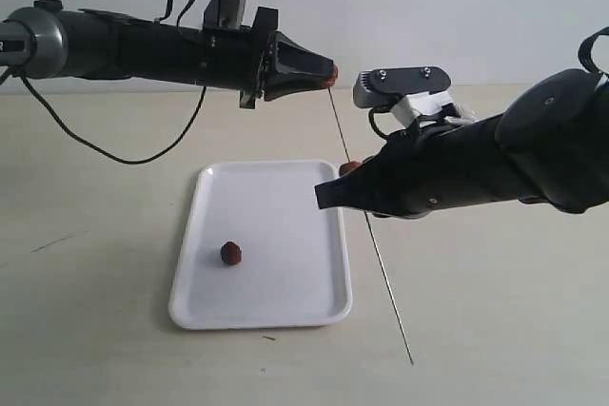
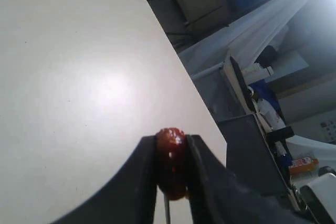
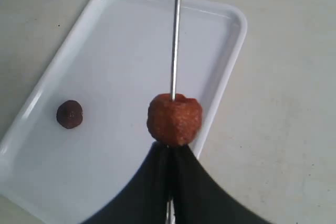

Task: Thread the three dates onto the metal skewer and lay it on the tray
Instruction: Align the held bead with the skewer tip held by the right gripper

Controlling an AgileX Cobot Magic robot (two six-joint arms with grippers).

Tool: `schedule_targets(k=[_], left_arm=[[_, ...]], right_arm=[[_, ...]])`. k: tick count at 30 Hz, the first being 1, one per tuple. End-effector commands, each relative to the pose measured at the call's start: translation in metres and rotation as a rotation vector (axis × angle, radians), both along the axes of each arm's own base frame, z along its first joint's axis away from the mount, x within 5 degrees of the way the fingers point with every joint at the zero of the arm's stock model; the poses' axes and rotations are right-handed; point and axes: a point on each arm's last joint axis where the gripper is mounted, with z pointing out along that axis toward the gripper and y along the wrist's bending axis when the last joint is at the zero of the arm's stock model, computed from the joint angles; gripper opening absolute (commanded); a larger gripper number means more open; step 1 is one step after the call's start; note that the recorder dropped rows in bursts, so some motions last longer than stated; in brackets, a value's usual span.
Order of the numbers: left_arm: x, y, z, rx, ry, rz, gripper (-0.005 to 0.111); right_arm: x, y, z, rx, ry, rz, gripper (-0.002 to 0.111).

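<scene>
Pale tabletop: left gripper pinches a wrinkled reddish date onto the thin grey metal skewer, clamped steady by the right gripper at its six o'clock.

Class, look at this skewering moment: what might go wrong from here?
1. The left pincer presses its date onto the upper end of the thin metal skewer; slight misalignment may bend the rod or split the fruit.
2. The right pincer grips the skewer mid-length, so the long lower end might snag the table.
</scene>
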Motion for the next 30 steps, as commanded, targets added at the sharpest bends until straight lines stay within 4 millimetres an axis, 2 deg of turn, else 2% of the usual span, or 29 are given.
schedule_targets(k=[1,6,10,14,26,28,30], left_arm=[[-0.011,-0.008,-0.001,0.032,-0.004,-0.090,0.019],[-0.011,-0.008,-0.001,0.032,-0.004,-0.090,0.019],[-0.016,-0.017,-0.001,0.031,-0.005,-0.111,0.019],[-0.020,-0.024,-0.001,0.031,-0.005,-0.127,0.019],[-0.022,-0.025,-0.003,0.051,-0.021,-0.142,0.019],[-0.022,-0.025,-0.003,0.051,-0.025,-0.143,0.023],[-0.022,-0.025,-0.003,0.051,-0.025,-0.143,0.031]], right_arm=[[0.012,0.000,0.015,-0.010,-0.090,-0.032,0.000],[0.019,0.003,0.026,0.007,-0.122,-0.032,0.000],[0.023,0.005,0.031,0.015,-0.141,-0.033,0.000],[0.025,0.004,0.030,0.006,-0.150,-0.047,0.000],[0.028,0.001,0.030,-0.014,-0.180,-0.083,0.000],[0.028,0.001,0.030,-0.013,-0.178,-0.082,0.000],[0.028,0.002,0.030,-0.010,-0.172,-0.076,0.000]])
